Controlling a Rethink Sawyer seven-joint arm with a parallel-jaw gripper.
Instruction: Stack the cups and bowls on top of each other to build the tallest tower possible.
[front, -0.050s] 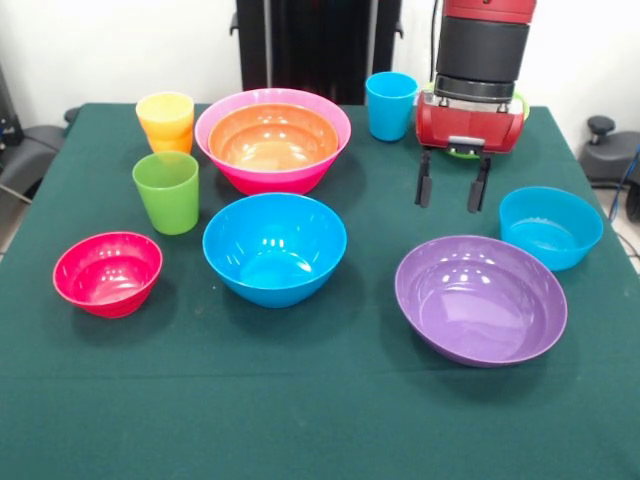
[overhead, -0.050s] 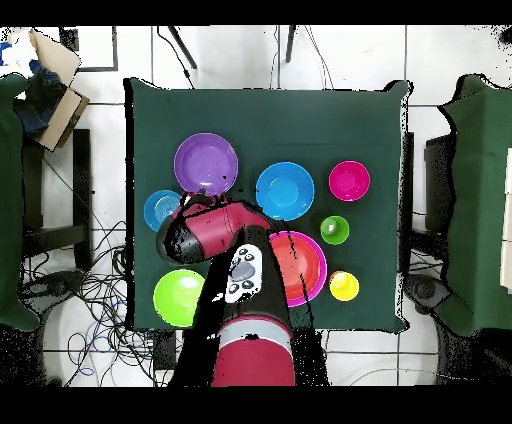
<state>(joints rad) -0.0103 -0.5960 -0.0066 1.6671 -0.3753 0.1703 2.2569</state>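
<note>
My gripper (front, -0.050s: 450, 205) hangs open and empty over bare cloth, between the blue cup (front, -0.050s: 391, 105) and the small light blue bowl (front, -0.050s: 550, 227). The large pink bowl (front, -0.050s: 273, 175) holds the orange bowl (front, -0.050s: 272, 138) nested inside it. Left of them a yellow cup (front, -0.050s: 165, 110) sits in an orange cup (front, -0.050s: 172, 142). A green cup (front, -0.050s: 167, 192), a red-pink bowl (front, -0.050s: 108, 273), a blue bowl (front, -0.050s: 275, 248) and a purple bowl (front, -0.050s: 480, 298) stand apart, nearer the front. The overhead view shows a light green bowl (overhead, -0.050s: 178, 297) beside the arm (overhead, -0.050s: 215, 235), which hides the gripper there.
A dark green cloth covers the table (front, -0.050s: 320, 420). Chairs stand at both sides (front, -0.050s: 610, 150). Cables lie on the floor around the table (overhead, -0.050s: 100, 290).
</note>
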